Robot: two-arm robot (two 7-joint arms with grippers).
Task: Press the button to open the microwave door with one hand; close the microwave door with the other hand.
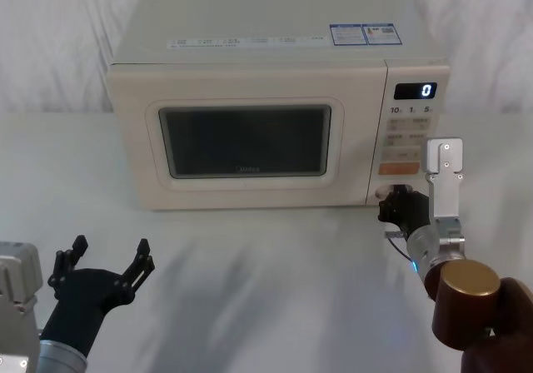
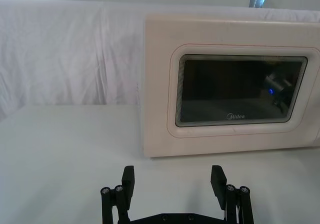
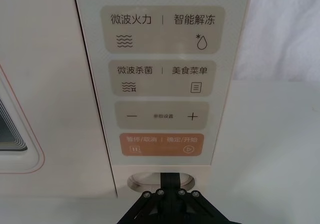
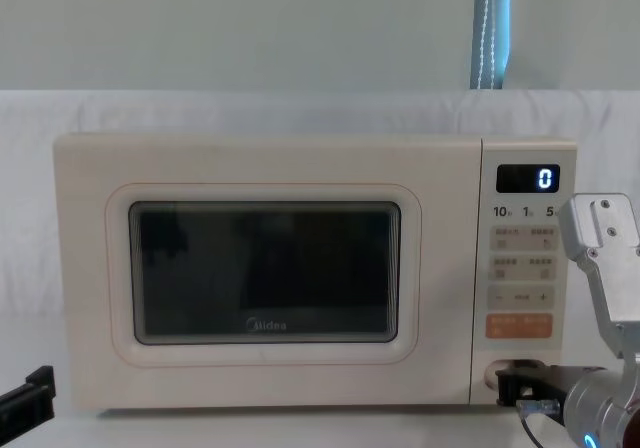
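The black right gripper is pushing its tip against the wide cream pill-shaped button at the bottom of the microwave's narrow control panel. Its fingers are pressed together into one point. The orange rectangular key is sitting just above the button, so if the tip is sliding up even a little, I think it could hit that key and start the microwave instead of opening it. A push that is too soft could leave the door stuck shut.

The big cream microwave door with the dark window is sitting to the left of the control panel, and it is looking closed and flat against the front. If it is popping open, it could swing out to the left. The black left gripper is waiting low over the white table, in front of the door's left side, with its fingers spread wide and holding nothing. It may be in the door's way, or too far off to catch it.
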